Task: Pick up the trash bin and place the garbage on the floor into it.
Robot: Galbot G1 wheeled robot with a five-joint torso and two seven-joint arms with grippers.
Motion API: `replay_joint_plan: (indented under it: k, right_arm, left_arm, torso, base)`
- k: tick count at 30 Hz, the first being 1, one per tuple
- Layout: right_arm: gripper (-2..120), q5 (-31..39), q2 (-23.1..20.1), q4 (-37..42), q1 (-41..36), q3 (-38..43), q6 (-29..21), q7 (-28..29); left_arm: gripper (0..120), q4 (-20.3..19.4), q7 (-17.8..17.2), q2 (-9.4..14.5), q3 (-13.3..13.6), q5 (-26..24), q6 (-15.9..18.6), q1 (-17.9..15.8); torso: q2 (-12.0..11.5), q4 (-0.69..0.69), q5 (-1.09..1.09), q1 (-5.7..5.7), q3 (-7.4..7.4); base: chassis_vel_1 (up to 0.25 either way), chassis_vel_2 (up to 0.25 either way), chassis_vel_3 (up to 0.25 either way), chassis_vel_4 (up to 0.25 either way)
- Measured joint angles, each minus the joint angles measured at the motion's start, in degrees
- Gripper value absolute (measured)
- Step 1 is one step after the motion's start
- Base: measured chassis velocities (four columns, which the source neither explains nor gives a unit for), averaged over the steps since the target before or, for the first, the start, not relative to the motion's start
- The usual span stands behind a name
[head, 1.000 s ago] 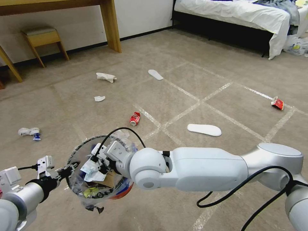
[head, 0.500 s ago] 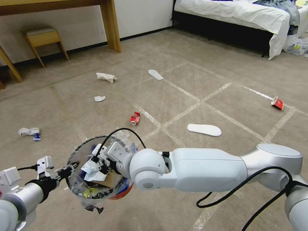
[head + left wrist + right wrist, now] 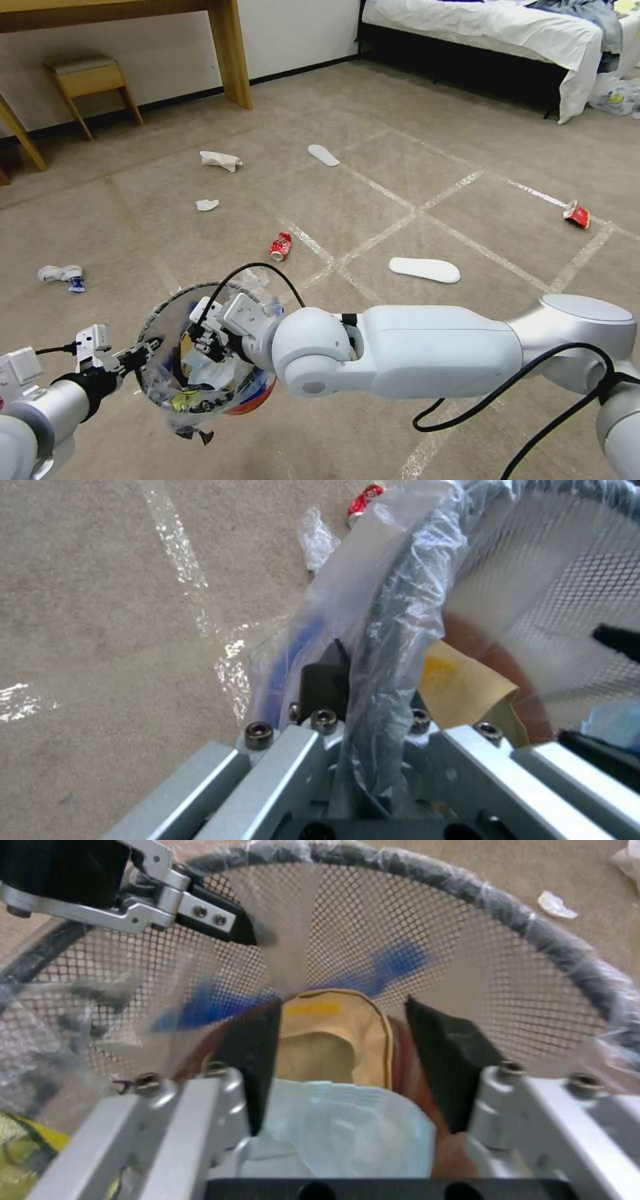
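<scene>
- You have the trash bin [image 3: 200, 373] held off the floor [image 3: 400, 167], low in front of the robot, so litter can be dropped straight in.
- The left gripper [image 3: 363, 680] is clenched on the bin's dark rim [image 3: 467, 895], pinching rim and plastic liner together; that side grip leaves the mouth open.
- The right gripper [image 3: 340, 1040] sits inside the bin's mouth with its jaws spread and nothing between them. A pale blue tissue [image 3: 340, 1135] lies loose under it, over a brown paper bag [image 3: 333, 1040], so this looks like a finished drop.
- The right arm [image 3: 433, 353] reaches across, nearly level, to the bin; the left arm [image 3: 40, 407] comes in low from the bin's left.
- Beyond the bin, still on the floor: a red can [image 3: 281, 246] nearest, a white slipper [image 3: 425, 269] to the bin's right, crumpled tissues [image 3: 220, 160] farther off.
</scene>
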Motion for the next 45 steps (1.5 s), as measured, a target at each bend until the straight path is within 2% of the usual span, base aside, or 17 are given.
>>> replay_joint_plan:
  k: [1,3,4,6,9,11,14,25,32,35,38,41,44,45]
  right_arm:
    - [54,0.00,0.00,0.00,0.00,0.00,0.00,0.00]
    - [68,0.26,-0.71,0.76,0.37,0.01,-0.05,0.13]
    - [68,0.26,-0.71,0.76,0.37,0.01,-0.05,0.13]
    - [78,0.53,-1.26,1.42,0.58,0.06,-0.07,0.25]
    - [82,0.64,-1.54,1.79,0.75,0.10,-0.08,0.32]
    - [94,1.15,-2.11,2.78,1.17,0.45,-0.11,0.58]
    - [99,1.62,-2.81,3.82,1.72,1.18,-0.21,0.71]
    - [100,3.91,-9.41,9.72,2.73,7.27,-0.80,0.83]
    - [100,4.21,-13.69,12.89,0.44,12.01,-0.78,0.26]
    - [100,4.21,-14.17,13.24,-0.01,12.77,-0.75,0.13]
    - [100,3.72,-16.98,14.23,-4.34,17.46,-0.45,-0.34]
    - [100,3.28,-17.61,14.23,-5.52,18.67,-0.28,-0.55]
    - [100,-0.36,-20.79,13.65,-12.20,25.32,1.45,-2.08]
    - [100,-0.36,-20.79,13.65,-12.20,25.32,1.45,-2.08]
  left_arm:
    - [1,0.00,0.00,0.00,0.00,0.00,0.00,0.00]
    - [1,0.20,0.00,-0.07,0.15,0.02,0.00,-0.17]
    - [1,0.20,0.00,-0.07,0.15,0.02,0.00,-0.17]
    - [1,0.31,0.00,-0.15,0.30,0.08,0.00,-0.28]
    - [1,0.39,0.00,-0.19,0.43,0.14,0.00,-0.38]
    - [1,0.59,0.00,-0.37,0.77,0.41,-0.01,-0.57]
    - [1,0.72,0.00,-0.49,0.99,0.65,0.00,-0.61]
    - [1,1.56,-0.01,-0.50,1.58,1.51,0.00,-0.80]
    - [1,1.43,-0.01,-0.43,1.26,1.65,0.01,-0.06]
    - [1,1.37,-0.01,-0.42,1.17,1.66,0.00,0.05]
    - [1,0.94,-0.01,-0.66,0.66,1.84,0.01,0.66]
    - [1,0.83,-0.01,-0.70,0.48,1.84,0.01,0.86]
    - [1,0.59,-0.01,-0.80,-0.34,1.87,0.00,1.59]
    - [1,0.59,-0.01,-0.80,-0.34,1.87,0.00,1.59]
  torso:
    - [0.00,0.00,0.00,0.00,0.00]
    - [0.00,0.00,0.00,0.00,0.00]
    - [0.00,0.00,0.00,0.00,0.00]
    - [0.00,0.00,0.00,0.00,0.00]
    - [0.00,0.00,0.00,0.00,0.00]
    - [0.00,0.00,0.00,0.00,0.00]
    - [0.00,0.00,0.00,0.00,0.00]
    - [0.00,0.00,0.01,0.00,0.00]
    - [0.00,0.00,0.01,0.00,0.00]
    - [0.00,0.00,0.01,0.00,0.00]
    - [0.00,0.00,0.01,0.00,0.00]
    - [0.00,0.00,0.01,0.00,0.00]
    - [0.00,0.00,0.02,0.00,0.00]
    - [0.00,0.00,0.02,0.00,0.00]
  base:
    - [0.000,0.000,0.000,0.000]
    - [0.000,0.000,0.000,0.000]
    - [0.000,0.000,0.000,0.000]
    - [0.000,0.000,0.000,0.000]
    - [0.000,0.000,0.000,0.000]
    - [0.000,0.000,0.000,0.000]
    - [0.000,0.000,0.000,0.000]
    - [0.000,0.000,0.000,0.000]
    - [0.000,0.000,0.000,0.000]
    - [0.000,0.000,0.000,0.000]
    - [0.000,0.000,0.000,0.000]
    - [0.000,0.000,0.000,0.000]
    - [0.000,0.000,0.000,0.000]
    - [0.000,0.000,0.000,0.000]
